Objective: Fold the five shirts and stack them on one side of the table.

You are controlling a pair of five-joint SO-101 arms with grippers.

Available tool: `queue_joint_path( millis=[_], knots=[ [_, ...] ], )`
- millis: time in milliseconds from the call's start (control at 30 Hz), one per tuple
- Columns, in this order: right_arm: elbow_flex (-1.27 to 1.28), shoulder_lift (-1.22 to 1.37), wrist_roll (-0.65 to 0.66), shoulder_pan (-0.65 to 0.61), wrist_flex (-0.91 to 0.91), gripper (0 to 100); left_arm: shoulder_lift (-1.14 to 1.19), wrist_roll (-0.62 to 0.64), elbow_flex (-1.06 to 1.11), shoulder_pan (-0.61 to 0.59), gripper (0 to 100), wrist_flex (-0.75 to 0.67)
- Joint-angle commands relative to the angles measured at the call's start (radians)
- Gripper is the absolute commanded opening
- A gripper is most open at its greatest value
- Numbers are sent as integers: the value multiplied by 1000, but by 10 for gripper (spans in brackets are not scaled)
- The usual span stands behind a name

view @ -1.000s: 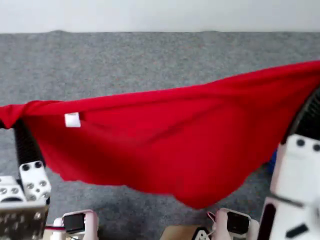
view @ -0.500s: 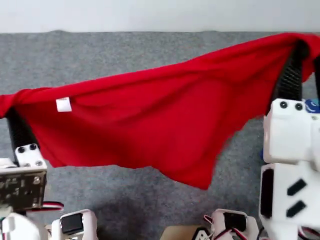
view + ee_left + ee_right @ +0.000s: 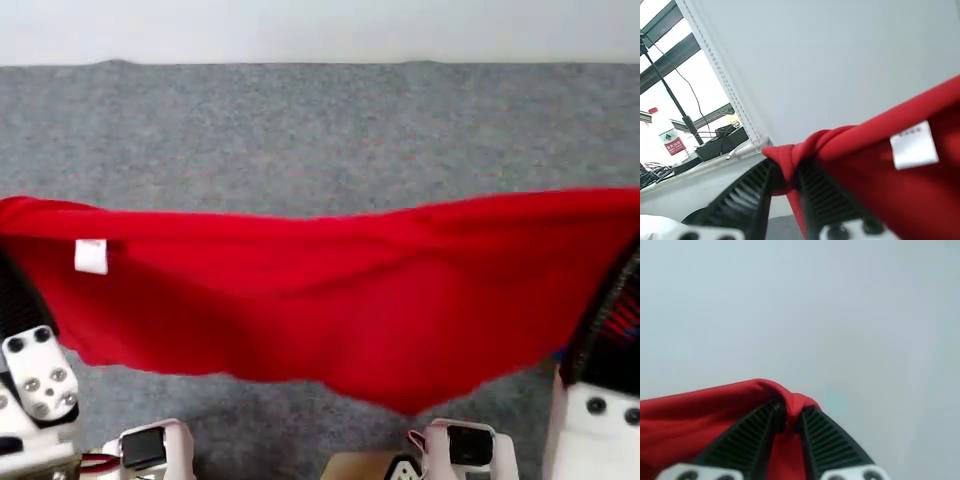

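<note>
Shirt: one red shirt (image 3: 330, 300) is held up above the table and stretched wide between the two arms. Its upper edge is drawn nearly level, and the lower part hangs in a loose curve.
Reason for the hold: this is judged to be a spreading step. The cloth is pulled taut by its corners so that it can be laid flat, and no fold has been made yet.
Cloth: a thin, soft, matte knit is seen, sagging in the middle and bunched into a small knot at each gripped corner.
Tag: a small white tag (image 3: 91, 256) is sewn near the corner held by the left arm, which suggests the inner side is turned toward the high view.
Left gripper (image 3: 785, 172): its ribbed black fingers are pinched tight on a bunched corner of the shirt.
Right gripper (image 3: 791, 416): it is closed in the same way on the opposite corner, with cloth pushed out past the tips.
Table (image 3: 320, 130): it is covered by a grey, rough, felt-like surface, on which cloth is likely to drag rather than slide.
Wall (image 3: 320, 30): a plain pale surface is seen behind the table.
</note>
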Motion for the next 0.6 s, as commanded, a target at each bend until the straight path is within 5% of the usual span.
queue_joint_path(
  millis=[0, 267, 567],
  knots=[
    [-3, 8, 6, 7, 18, 8, 3, 0, -21, -14, 3, 26],
    [242, 42, 0, -2, 21, 8, 3, 0, 139, -15, 3, 89],
    [706, 35, 6, -150, -153, 8, 3, -5, 479, -17, 3, 83]
  ],
)
